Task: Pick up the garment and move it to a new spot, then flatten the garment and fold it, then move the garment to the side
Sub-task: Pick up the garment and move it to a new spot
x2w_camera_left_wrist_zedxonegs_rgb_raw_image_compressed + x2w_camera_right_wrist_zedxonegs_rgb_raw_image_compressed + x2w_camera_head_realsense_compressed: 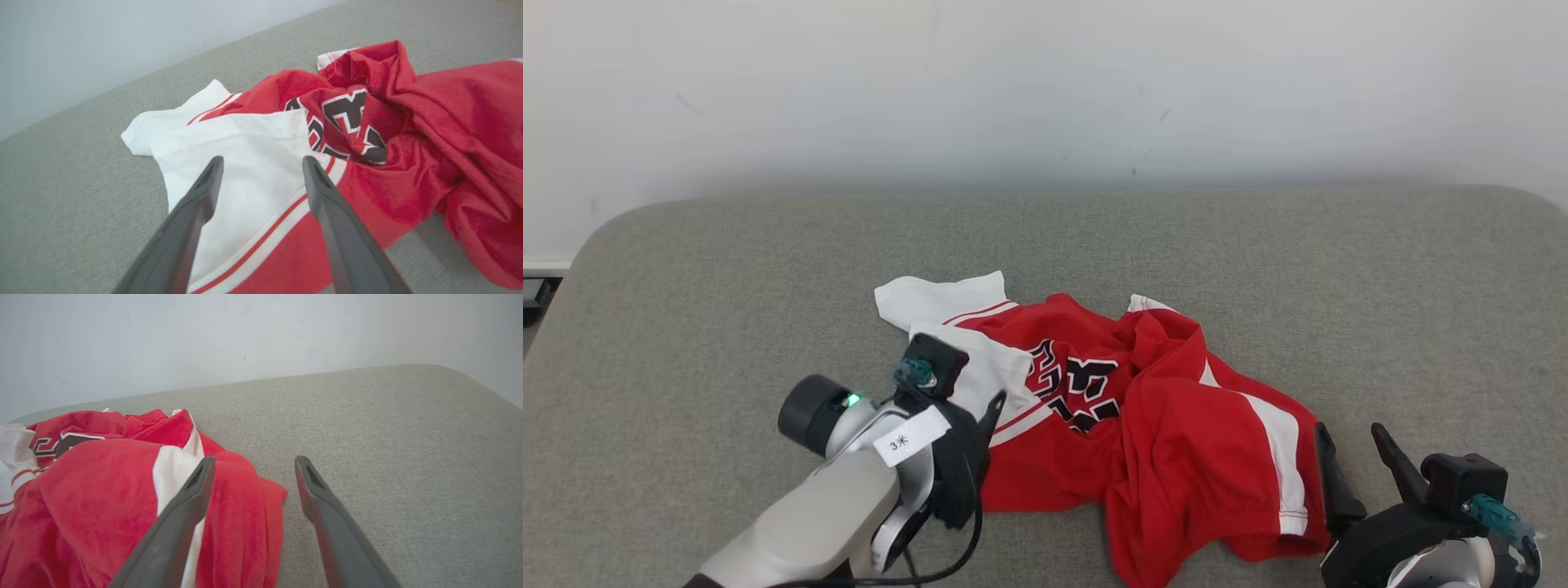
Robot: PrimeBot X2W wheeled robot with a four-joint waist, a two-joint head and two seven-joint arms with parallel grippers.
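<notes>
Our left claw is spread wide at the white end of the crumpled red garment, which lies at the head view's lower centre on the grey cushion. Our right claw, also spread and empty, sits at the garment's lower-right edge.

Grey fabric surface (rounded corners); scuffed white wall behind; small dark object, possibly furniture, far left.

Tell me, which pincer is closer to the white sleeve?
Left. The left pincer is open right at the white sleeve, its fingers framing it; the right pincer, also open, sits at the opposite end of the shirt.
</notes>
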